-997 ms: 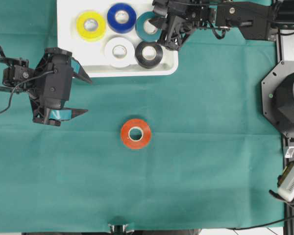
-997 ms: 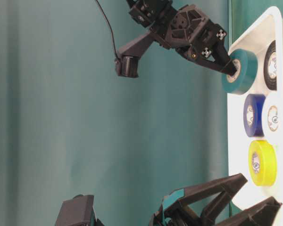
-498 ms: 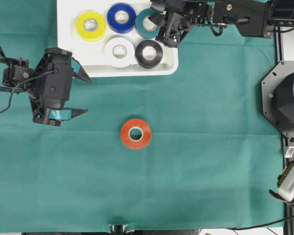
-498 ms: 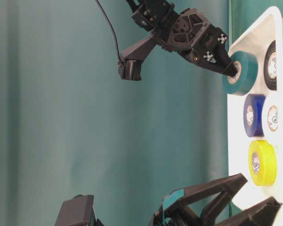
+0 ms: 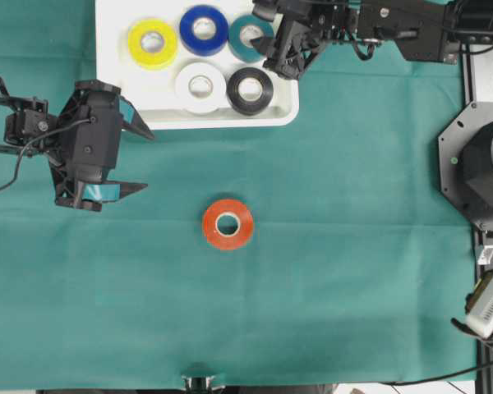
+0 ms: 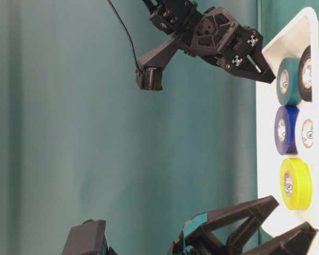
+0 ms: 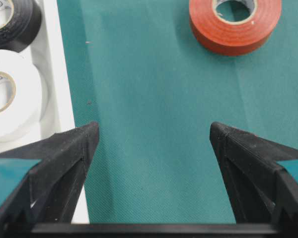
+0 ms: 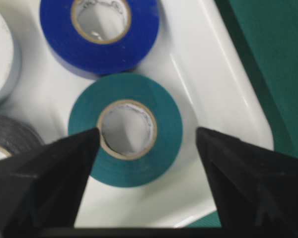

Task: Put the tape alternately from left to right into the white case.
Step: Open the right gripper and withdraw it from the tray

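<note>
The white case [image 5: 281, 113] lies at the back and holds yellow [image 5: 153, 43], blue [image 5: 204, 29], teal [image 5: 248, 37], white [image 5: 200, 86] and black [image 5: 250, 89] tape rolls. A red roll [image 5: 228, 223] lies alone on the green cloth. My right gripper [image 8: 147, 134] hangs open just above the teal roll [image 8: 164, 144], fingers on either side of it and not touching it. Off the case's left front corner my left gripper [image 7: 154, 130] stands open over bare cloth, the red roll [image 7: 233, 40] ahead of it to the right.
Green cloth covers the table. The case rim [image 7: 57, 74] runs beside my left gripper's left finger. A grey robot base [image 5: 476, 164] stands at the right edge, and the right arm [image 5: 403, 29] stretches along the back.
My right gripper has opened and let go of the teal roll, which now lies flat in the case beside the blue one. The left arm has not moved.
</note>
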Robot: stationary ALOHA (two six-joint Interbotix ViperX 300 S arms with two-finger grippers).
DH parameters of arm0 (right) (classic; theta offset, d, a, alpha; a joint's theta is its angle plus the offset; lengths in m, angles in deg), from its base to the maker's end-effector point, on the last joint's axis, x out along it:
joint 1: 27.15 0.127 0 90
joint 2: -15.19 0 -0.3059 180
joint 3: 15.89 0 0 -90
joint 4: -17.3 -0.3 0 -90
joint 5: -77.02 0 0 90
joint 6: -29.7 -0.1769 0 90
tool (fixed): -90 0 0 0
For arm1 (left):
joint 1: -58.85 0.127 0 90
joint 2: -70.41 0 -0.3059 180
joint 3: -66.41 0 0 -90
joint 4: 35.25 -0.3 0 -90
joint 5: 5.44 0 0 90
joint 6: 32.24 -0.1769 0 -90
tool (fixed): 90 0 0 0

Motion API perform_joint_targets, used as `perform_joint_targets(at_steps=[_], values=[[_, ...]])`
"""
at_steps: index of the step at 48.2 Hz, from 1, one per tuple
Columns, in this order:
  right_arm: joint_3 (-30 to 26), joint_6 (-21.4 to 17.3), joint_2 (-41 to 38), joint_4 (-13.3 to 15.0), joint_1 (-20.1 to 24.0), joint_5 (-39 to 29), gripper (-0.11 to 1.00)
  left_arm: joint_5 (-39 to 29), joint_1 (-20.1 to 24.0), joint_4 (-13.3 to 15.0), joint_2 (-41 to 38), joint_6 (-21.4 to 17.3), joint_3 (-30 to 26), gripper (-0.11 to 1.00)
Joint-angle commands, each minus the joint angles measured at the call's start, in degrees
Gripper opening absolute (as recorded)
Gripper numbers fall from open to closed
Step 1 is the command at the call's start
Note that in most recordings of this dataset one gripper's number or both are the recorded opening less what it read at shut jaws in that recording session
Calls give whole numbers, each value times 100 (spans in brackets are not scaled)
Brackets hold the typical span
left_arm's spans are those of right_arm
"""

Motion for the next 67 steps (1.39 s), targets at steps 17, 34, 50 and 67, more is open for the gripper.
perform_joint_targets(at_steps=[17,34,50,67], values=[[158,9,439,18,325,18,92,26,-18,9,70,0,-123,99],[765,0,1213,9,1090,53,92,35,-18,9,62,0,-123,99],[1310,-9,1775,9,1767,53,92,53,-18,9,62,0,-132,99],[1644,-18,2065,9,2039,53,92,62,-9,18,53,18,-141,99]])
